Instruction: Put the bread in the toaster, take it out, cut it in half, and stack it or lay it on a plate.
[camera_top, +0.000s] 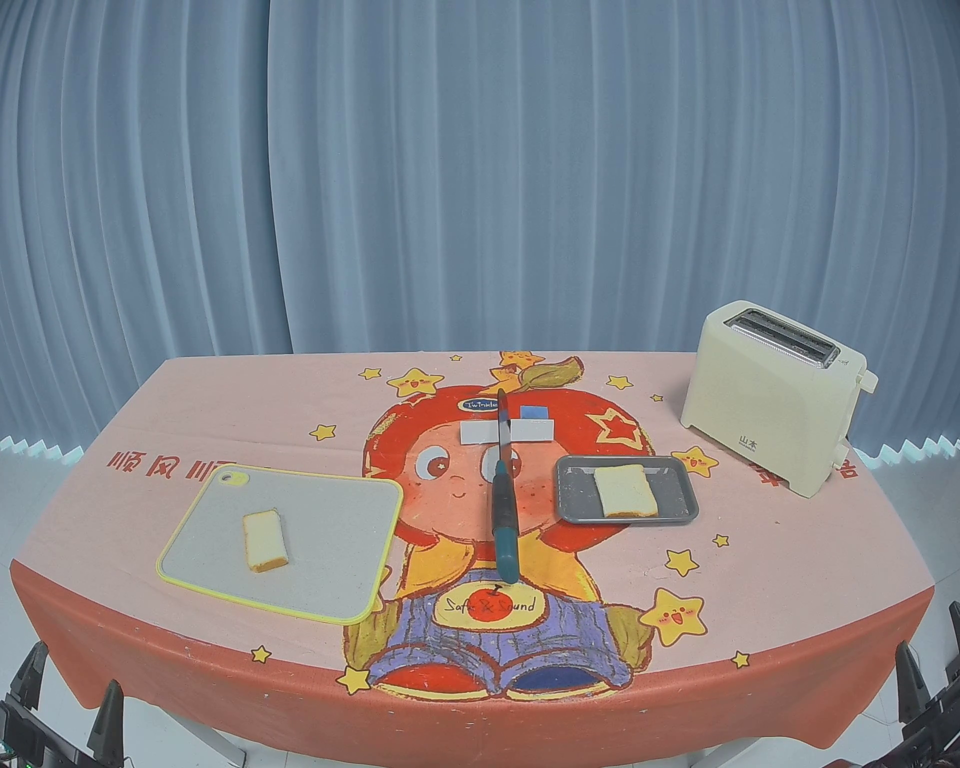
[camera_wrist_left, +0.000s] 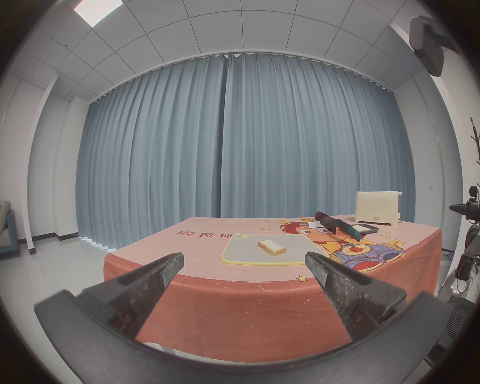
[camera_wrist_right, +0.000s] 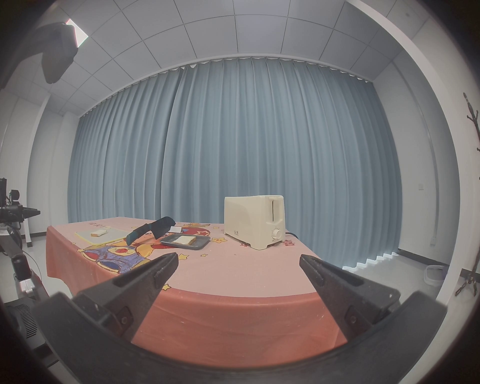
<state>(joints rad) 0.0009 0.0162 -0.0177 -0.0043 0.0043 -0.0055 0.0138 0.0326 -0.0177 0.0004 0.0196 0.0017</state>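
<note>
Your left gripper and right gripper hang wide open and empty, off the table. One bread piece lies on the board, a slice on the tray near the toaster.

The knife, propped at a tilt in the middle of the table, has a wide lane of cloth between it and the board and a narrow one between it and the tray. The toaster stands tall at the right rear.
</note>
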